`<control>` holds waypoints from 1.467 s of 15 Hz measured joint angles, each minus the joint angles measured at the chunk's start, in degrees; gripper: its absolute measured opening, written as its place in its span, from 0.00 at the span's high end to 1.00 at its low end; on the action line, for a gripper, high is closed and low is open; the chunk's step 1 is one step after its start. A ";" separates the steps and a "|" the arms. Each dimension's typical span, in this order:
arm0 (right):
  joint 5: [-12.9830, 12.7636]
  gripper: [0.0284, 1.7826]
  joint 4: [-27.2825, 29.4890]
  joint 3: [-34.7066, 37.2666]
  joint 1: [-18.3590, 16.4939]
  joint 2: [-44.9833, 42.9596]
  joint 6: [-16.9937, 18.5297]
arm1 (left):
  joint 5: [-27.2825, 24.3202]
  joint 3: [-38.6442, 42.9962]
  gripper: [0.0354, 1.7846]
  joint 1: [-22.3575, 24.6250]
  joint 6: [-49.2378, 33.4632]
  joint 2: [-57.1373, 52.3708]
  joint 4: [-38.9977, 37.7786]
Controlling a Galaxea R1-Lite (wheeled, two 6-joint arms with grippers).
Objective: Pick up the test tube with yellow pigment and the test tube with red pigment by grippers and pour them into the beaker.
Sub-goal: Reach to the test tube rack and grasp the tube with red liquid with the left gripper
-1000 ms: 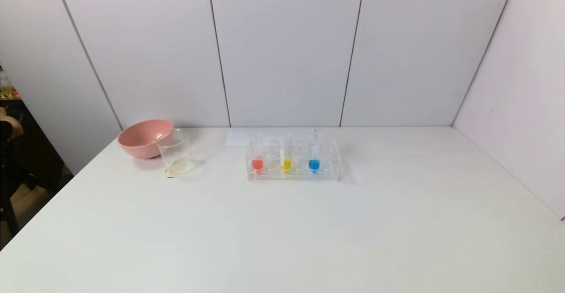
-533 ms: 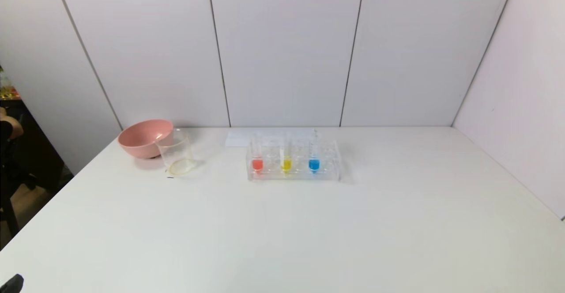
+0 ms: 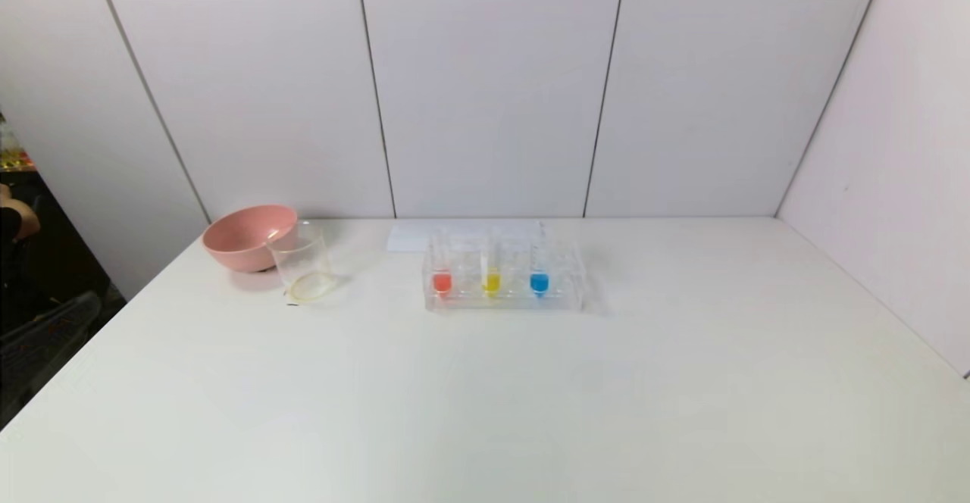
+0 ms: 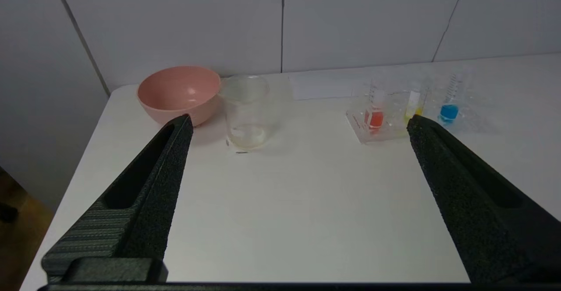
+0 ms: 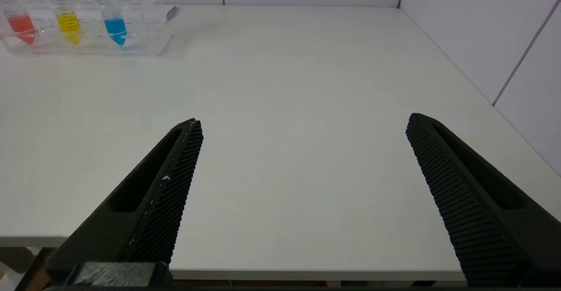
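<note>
**A bare lab bench**

A laboratory-style test cell: plain white table (image 3: 485, 397), grey panelled walls (image 3: 485, 86), and ahead of both open grippers a clear tube rack (image 3: 504, 279) of coloured liquids, with a glass beaker (image 3: 303, 264) nearby.

three slim clear test tubes stand in one clear plastic rack (image 3: 504, 298): one red-tipped (image 3: 442, 282), one yellow-tipped (image 3: 491, 282), one blue-tipped (image 3: 539, 282); one clear glass beaker (image 3: 303, 264); one pink round bowl (image 3: 246, 238).

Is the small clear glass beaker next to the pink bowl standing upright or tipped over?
Upright. The small clear glass beaker stands on its base on the white table, open mouth up, beside the pink bowl.
</note>
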 joint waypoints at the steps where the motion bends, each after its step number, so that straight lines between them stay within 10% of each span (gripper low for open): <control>1: -0.01 0.05 -0.02 0.00 0.00 0.00 0.00 | -0.06 -1.32 0.04 -0.90 0.16 3.25 -2.28; 22: 0.00 0.05 0.00 0.00 0.00 0.00 0.00 | 9.64 -7.98 0.04 -18.63 -0.30 49.15 -40.55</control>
